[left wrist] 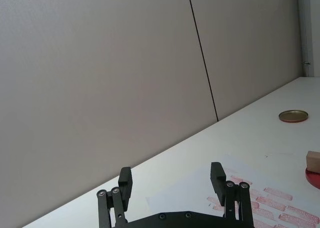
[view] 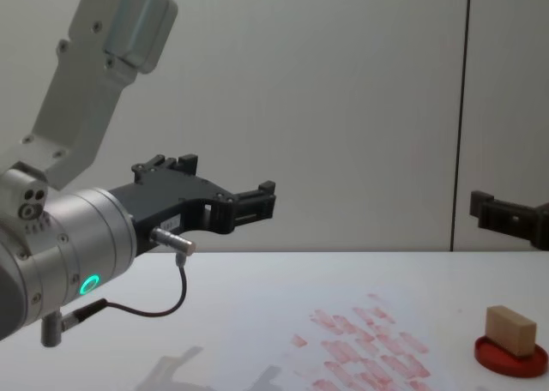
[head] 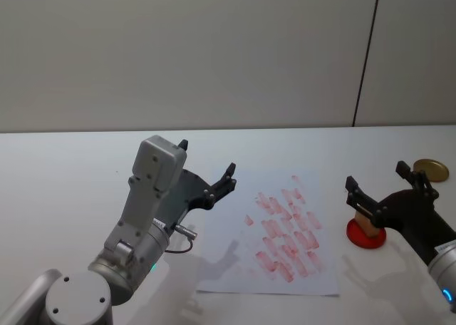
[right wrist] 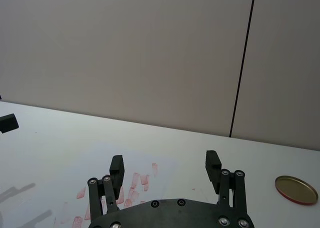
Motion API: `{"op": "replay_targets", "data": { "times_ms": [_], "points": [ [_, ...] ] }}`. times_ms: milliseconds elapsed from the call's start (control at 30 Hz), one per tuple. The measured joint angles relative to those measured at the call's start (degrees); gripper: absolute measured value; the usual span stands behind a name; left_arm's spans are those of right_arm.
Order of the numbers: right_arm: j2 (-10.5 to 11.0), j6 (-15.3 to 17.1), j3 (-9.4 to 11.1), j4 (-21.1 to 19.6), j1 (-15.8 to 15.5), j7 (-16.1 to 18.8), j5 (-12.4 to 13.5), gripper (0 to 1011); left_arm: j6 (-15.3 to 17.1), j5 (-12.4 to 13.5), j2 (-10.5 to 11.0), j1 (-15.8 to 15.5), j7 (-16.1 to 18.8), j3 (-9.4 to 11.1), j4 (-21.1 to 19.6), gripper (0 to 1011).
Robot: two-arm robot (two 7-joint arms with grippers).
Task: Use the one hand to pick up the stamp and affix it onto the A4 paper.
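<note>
Head view shows a broad white table bearing the white A4 paper, which is covered with rows of red rectangular imprints. Above the paper's left edge hangs the black two-fingered left gripper on its silver arm, fingers spread and empty. Off the paper's right edge the black two-fingered right gripper hovers, fingers parted and grasping nothing, raised above a flat red round ink pad lying just beside that edge. Farther right of the paper lies a round gold metal lid. The small tan wooden block stamp stands on the pad, apart from the fingers
</note>
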Motion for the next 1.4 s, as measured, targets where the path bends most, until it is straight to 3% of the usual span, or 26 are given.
{"op": "replay_targets", "data": {
  "times_ms": [967, 1233, 1400],
  "points": [
    [-0.2, 0.4, 0.0, -0.3, 0.1, -0.3, -0.3, 1001, 0.0, 0.0, 0.0, 0.0, 0.0, 0.0, 0.0, 993],
    [-1.2, 3.9, -0.3, -1.9, 0.6, -2.9, -1.2, 1001, 0.0, 0.0, 0.0, 0.0, 0.0, 0.0, 0.0, 993],
    [-1.9, 7.6, -0.3, -2.8, 1.1, -4.9, -1.7, 1001, 0.0, 0.0, 0.0, 0.0, 0.0, 0.0, 0.0, 993]
  ]
}}
